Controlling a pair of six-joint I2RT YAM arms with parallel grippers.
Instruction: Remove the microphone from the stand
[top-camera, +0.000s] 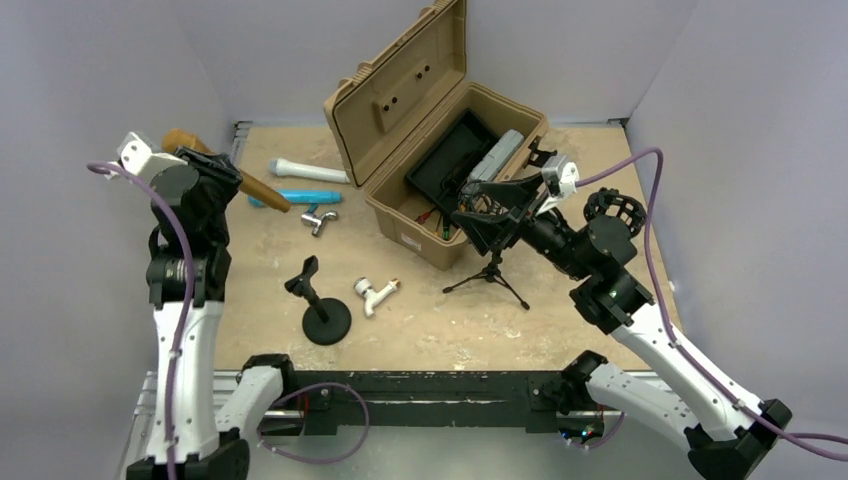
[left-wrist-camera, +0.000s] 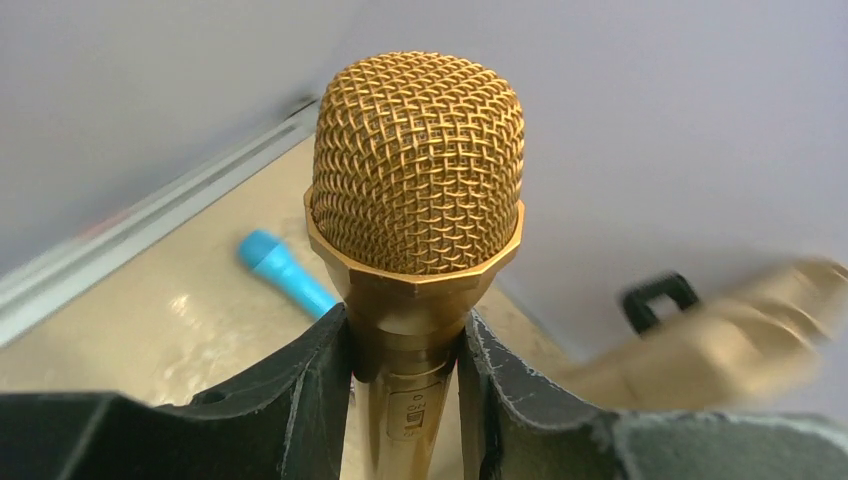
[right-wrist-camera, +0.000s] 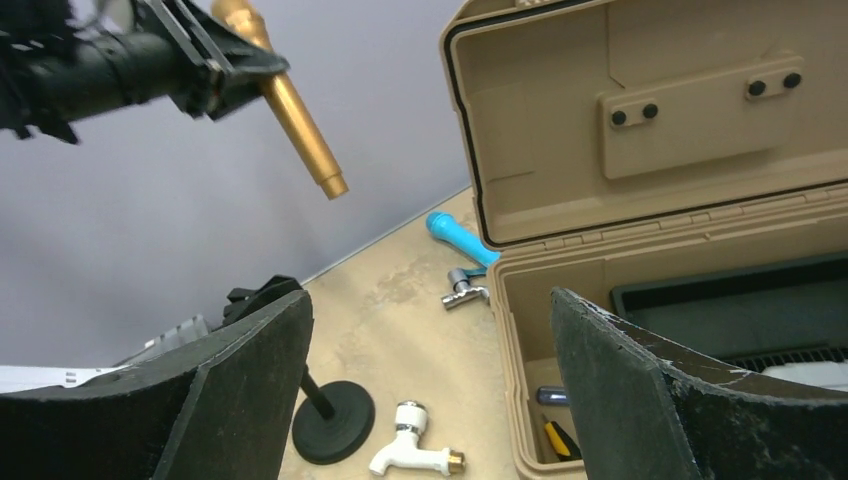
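Two stands sit on the desk (top-camera: 420, 330) nearest the arm bases: a black round-base stand (top-camera: 322, 312) and a small tripod (top-camera: 490, 275), with a white tap (top-camera: 373, 293) between them. Further back, the right gripper (right-wrist-camera: 428, 310) hangs with jaws spread wide, holding nothing, by the front of the open tan case (top-camera: 440, 150). The left gripper (top-camera: 212, 178) is clamped on the gold microphone (left-wrist-camera: 417, 165), high above the desk and well apart from the round-base stand. A chrome tap (top-camera: 320, 218), blue microphone (top-camera: 300, 197) and white microphone (top-camera: 308, 170) lie beyond.

No legible text; microphone (left-wrist-camera: 417, 170) switch (left-wrist-camera: 404, 418) marking too blurred.
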